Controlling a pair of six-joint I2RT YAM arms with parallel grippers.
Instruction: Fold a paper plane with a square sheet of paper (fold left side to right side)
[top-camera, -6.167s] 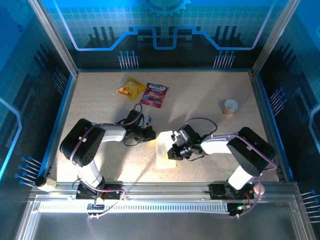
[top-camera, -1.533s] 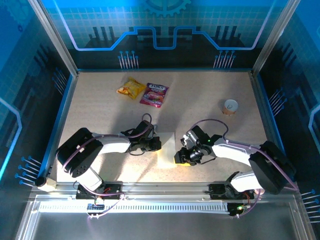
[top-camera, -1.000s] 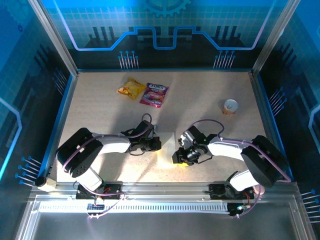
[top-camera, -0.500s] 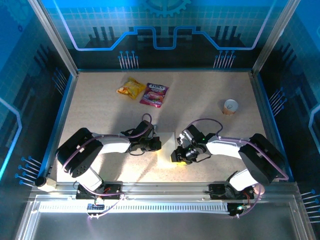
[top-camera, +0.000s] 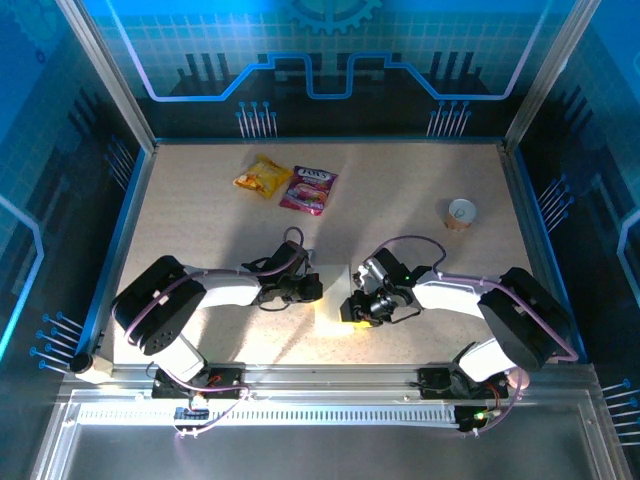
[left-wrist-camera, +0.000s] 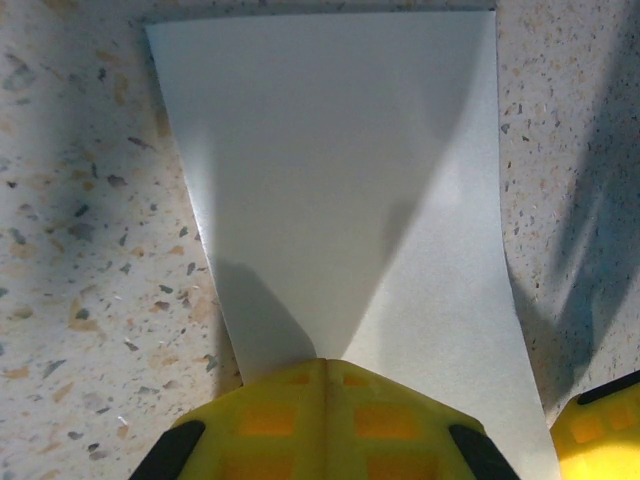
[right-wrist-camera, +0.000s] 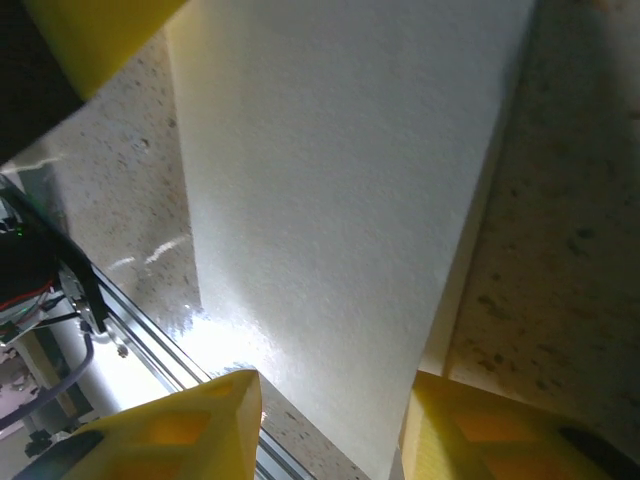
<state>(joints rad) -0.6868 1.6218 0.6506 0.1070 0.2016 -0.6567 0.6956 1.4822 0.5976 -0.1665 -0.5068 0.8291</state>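
Both arms bend low toward the middle, where the square sheet of paper lies flat. My left gripper is squeezed tight at its edge. My right gripper has its fingers apart over it (both partly cut off).

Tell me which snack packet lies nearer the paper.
The pink packet; the yellow packet lies farther left, away from the paper.

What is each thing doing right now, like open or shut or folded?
square sheet of paper: folded double, lying flat
left gripper: shut, tip on the paper
right gripper: open, fingers apart over the paper
yellow snack packet: lying flat
pink snack packet: lying flat beside it
cup: standing upright
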